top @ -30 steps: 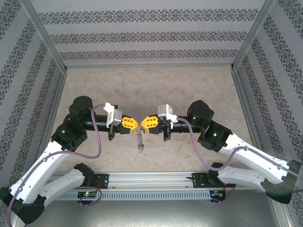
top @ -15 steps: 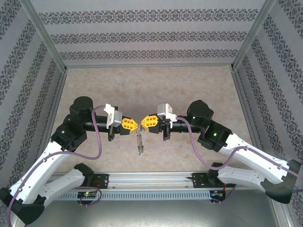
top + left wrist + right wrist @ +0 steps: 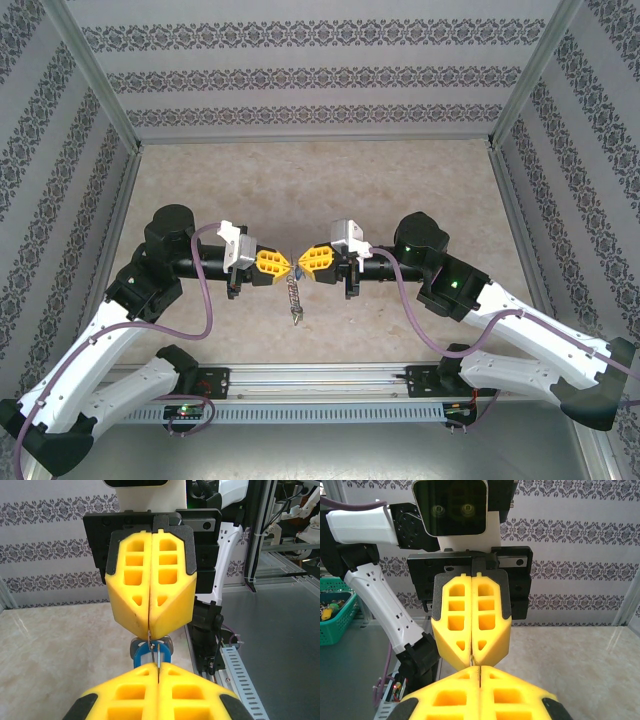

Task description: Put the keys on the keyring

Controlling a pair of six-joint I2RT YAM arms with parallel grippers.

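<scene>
Left gripper (image 3: 287,264) and right gripper (image 3: 302,262), both clenched, are meeting tip to tip. We are seemingly threading the blue-headed silver key (image 3: 142,655) onto the coiled grey metal keyring (image 3: 293,297) dangling toward 6 o'clock. Next: fine alignment.

Nothing legible on my feeds.
I read no lettering, brand or number; the wallpaper (image 3: 320,75) carries only ornament bands.

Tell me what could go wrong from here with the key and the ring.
Both grippers are shut tip to tip, left gripper and right gripper, so a small misalignment may knock the blue key loose. The keyring hangs free below them; it may swing or drop.
</scene>
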